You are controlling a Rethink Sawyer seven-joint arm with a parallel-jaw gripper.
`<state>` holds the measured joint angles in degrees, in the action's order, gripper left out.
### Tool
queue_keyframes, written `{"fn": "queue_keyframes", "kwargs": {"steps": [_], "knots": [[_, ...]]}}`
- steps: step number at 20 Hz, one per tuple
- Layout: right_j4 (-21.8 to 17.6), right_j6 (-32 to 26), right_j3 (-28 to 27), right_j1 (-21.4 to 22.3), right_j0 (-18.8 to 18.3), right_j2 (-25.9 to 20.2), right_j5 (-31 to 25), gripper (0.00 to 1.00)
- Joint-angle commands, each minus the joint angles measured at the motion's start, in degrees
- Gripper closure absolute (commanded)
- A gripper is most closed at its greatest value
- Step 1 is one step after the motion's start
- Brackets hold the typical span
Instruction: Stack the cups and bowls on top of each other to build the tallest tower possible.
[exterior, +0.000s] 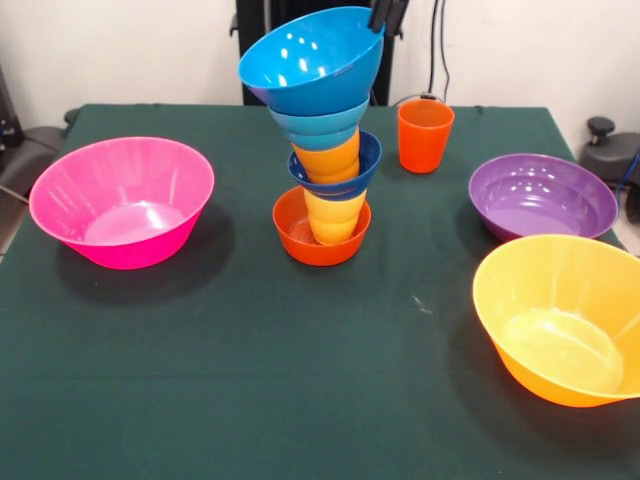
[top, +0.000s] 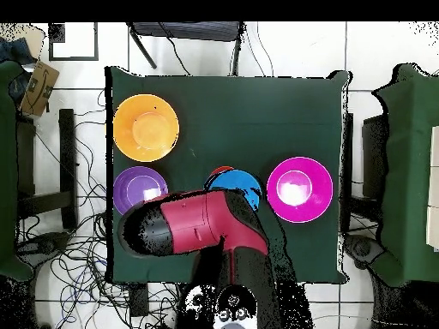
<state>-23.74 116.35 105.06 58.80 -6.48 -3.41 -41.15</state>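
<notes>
The black gripper (exterior: 387,14) is cut off by the front view's top edge above the tilted medium blue plastic bowl (exterior: 315,60); only its lower tips show at that bowl's far rim, and they clamp the rim. In the overhead view, the red and black arm (top: 201,227) covers most of the tower beneath that bowl, the darker red-orange plastic cup and part of the glossy purple plastic bowl (top: 137,188). The large yellow-orange plastic bowl (exterior: 560,320), right of the tower, is cut off by the front view's right edge.
</notes>
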Motion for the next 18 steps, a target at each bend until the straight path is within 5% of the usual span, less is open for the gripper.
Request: {"fn": "queue_keyframes", "kwargs": {"steps": [1, 18], "knots": [[-1.12, 8.36, -2.90, -2.82, 1.60, 0.55, 3.04, 1.00], [-0.91, 7.50, -4.37, -4.74, 2.73, 3.58, 7.63, 1.00]]}}
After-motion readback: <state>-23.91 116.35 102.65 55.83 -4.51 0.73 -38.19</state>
